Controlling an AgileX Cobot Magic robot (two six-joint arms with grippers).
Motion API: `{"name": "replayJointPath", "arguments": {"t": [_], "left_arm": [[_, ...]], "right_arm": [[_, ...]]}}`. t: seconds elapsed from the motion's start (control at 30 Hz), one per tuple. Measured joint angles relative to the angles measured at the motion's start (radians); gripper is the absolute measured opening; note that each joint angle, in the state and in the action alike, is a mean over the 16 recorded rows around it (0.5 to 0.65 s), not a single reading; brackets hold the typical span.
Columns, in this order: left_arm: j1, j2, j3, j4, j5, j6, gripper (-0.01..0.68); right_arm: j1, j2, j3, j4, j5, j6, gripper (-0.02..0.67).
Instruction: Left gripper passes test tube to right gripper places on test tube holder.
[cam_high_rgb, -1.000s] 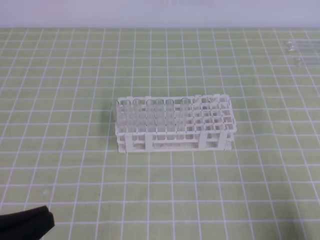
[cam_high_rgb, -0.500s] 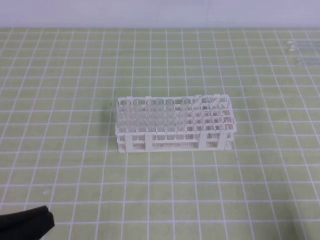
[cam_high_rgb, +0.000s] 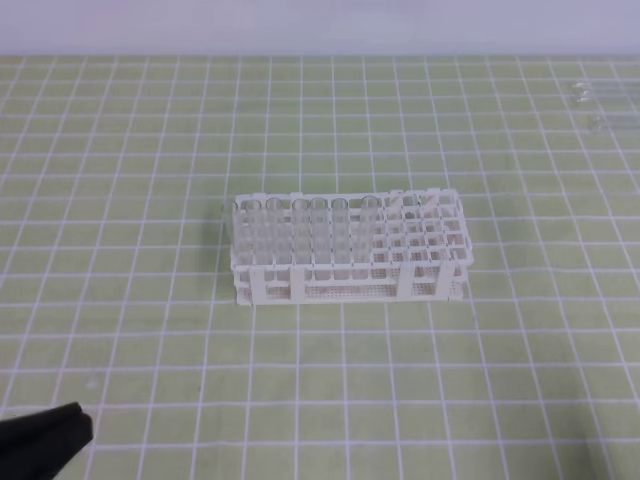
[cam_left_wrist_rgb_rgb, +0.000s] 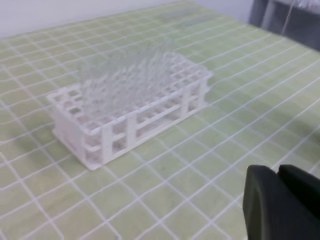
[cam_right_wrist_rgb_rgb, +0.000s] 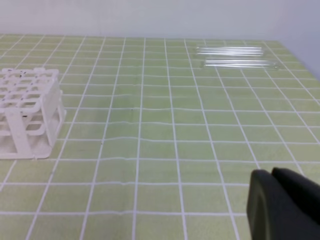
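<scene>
Both grippers sit low at the near edge of the scene, empty: the left gripper (cam_left_wrist_rgb_rgb: 280, 200) shows in its wrist view as two smooth matte black fingers pressed together with only a thin seam between them, clenched on nothing, and its dark rounded tip pokes into the lower left corner of the high view (cam_high_rgb: 45, 440). Much the same, the right gripper (cam_right_wrist_rgb_rgb: 282, 202) shows blunt black fingers closed against each other, also holding nothing. Largest of all is the mat (cam_high_rgb: 320, 380), a flat yellow-green sheet ruled with thin white lines into squares, reaching back to a pale wall (cam_high_rgb: 320, 25). On its middle stands the holder (cam_high_rgb: 348, 245), a white plastic lattice, rectangular, with rows of small square holes in two tiers on legs over a fine perforated base. Its left part is filled with upright clear tubes (cam_high_rgb: 310, 235), slim and colourless, which blur into a glassy haze in the left wrist view; the right part holds open squares. Well apart, at the far right of the mat, loose tubes (cam_right_wrist_rgb_rgb: 232, 56) lie flat, side by side, long, thin and transparent with rounded ends.
</scene>
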Motion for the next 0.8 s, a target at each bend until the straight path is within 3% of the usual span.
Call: {"name": "replayJointPath", "arguments": {"t": [0.1, 0.27, 0.63, 0.8], "left_arm": [[0.049, -0.026, 0.005, -0.011, 0.013, 0.013, 0.011], [0.194, -0.092, 0.033, -0.080, -0.023, 0.118, 0.002], [0.713, -0.235, 0.184, -0.415, -0.227, 0.457, -0.002], [0.911, -0.253, 0.259, -0.540, -0.267, 0.581, -0.002]], "right_arm": [[0.000, 0.000, 0.000, 0.000, 0.000, 0.000, -0.016], [0.000, 0.000, 0.000, 0.000, -0.001, 0.000, -0.016], [0.000, 0.001, 0.000, 0.000, -0.002, 0.000, -0.016], [0.000, 0.001, 0.000, 0.001, -0.002, 0.000, -0.016]]}}
